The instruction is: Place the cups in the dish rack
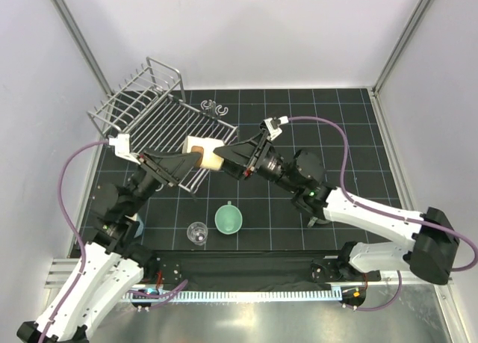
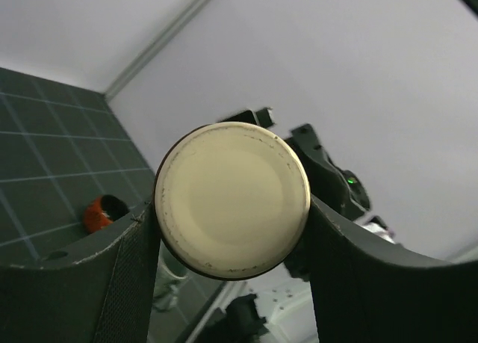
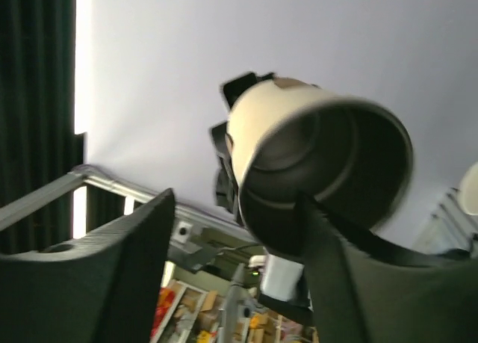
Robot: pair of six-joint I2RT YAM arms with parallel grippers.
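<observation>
Top external: your left gripper (image 1: 193,164) is clamped on the cream cup (image 1: 203,152), right at the near end of the dish rack (image 1: 142,107), and the right gripper (image 1: 224,158) noses in from the cup's other side. No cup in the rack that I can see. The mint green cup (image 1: 228,218) and clear glass (image 1: 197,232) sit well behind the jaws, toward the bases.

Left wrist: cup base wedged between both fingers.

Right wrist: jaws spread wide, cup mouth against one finger only. So nothing's loaded yet, I'd say.

left end effector (image 2: 231,212) clamped on cream cup (image 1: 207,149) | right end effector (image 3: 235,208) jaws apart (arms angled inward)
</observation>
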